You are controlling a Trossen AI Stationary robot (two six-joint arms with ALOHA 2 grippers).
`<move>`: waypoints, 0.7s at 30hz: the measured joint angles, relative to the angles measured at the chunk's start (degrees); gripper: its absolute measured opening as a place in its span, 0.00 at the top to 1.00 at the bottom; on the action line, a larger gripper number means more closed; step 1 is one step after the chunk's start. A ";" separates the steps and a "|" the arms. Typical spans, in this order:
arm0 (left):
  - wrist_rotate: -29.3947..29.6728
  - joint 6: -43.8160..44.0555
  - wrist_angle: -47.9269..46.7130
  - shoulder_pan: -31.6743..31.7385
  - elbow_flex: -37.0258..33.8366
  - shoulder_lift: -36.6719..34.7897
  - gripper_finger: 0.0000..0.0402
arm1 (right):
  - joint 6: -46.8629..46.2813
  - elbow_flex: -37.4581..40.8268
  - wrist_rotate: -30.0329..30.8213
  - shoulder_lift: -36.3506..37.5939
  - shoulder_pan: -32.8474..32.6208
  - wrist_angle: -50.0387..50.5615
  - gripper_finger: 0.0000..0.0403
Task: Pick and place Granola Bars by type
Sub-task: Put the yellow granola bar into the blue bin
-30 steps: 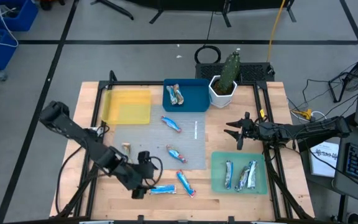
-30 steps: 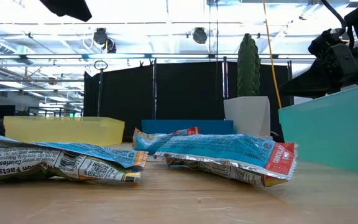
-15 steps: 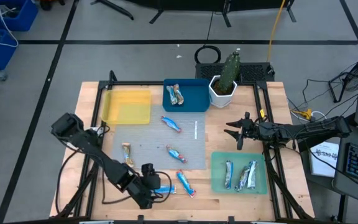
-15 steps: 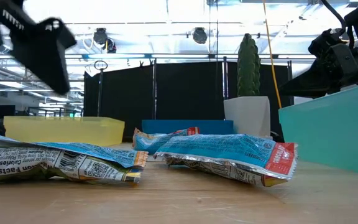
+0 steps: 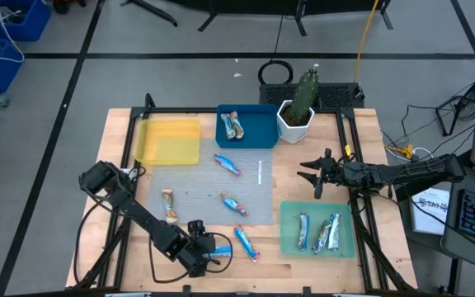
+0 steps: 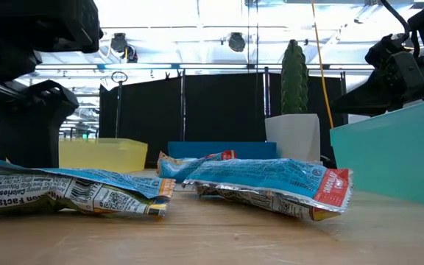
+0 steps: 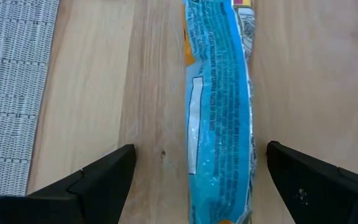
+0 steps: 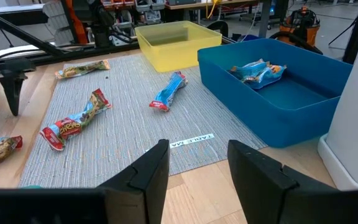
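Note:
My left gripper is open low over the table's near edge. Its fingers stand on either side of a blue wrapped granola bar that lies flat on the wood, and they do not touch it; the bar also shows in the high view. A second blue bar lies just to the right. Two blue bars and a brownish bar lie on the grey mat. My right gripper is open and empty, above the table's right side.
A yellow tray stands at the far left. A blue tray beside it holds bars, and a green tray at the near right holds several. A potted cactus stands at the far edge, right of the blue tray.
My left gripper has come down over the blue bar by the near edge, entering the low view. The brownish bar on the mat has come out from under the arm. No bar has moved.

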State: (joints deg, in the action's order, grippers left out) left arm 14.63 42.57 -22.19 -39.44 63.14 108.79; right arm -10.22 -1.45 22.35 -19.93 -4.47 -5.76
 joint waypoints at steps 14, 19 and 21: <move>-0.36 1.27 -0.13 0.63 0.10 0.37 0.18 | 0.00 0.00 0.02 -0.01 -0.02 0.00 0.61; 0.02 1.24 -0.22 0.66 0.03 0.40 0.31 | 0.00 0.00 0.01 -0.01 -0.02 0.00 0.61; -0.02 1.22 0.02 0.70 0.03 0.44 0.36 | 0.00 0.01 0.02 -0.01 0.00 0.00 0.61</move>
State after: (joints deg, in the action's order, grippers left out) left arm 14.61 43.79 -22.17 -38.74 63.18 109.23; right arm -10.22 -1.43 22.37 -19.94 -4.47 -5.76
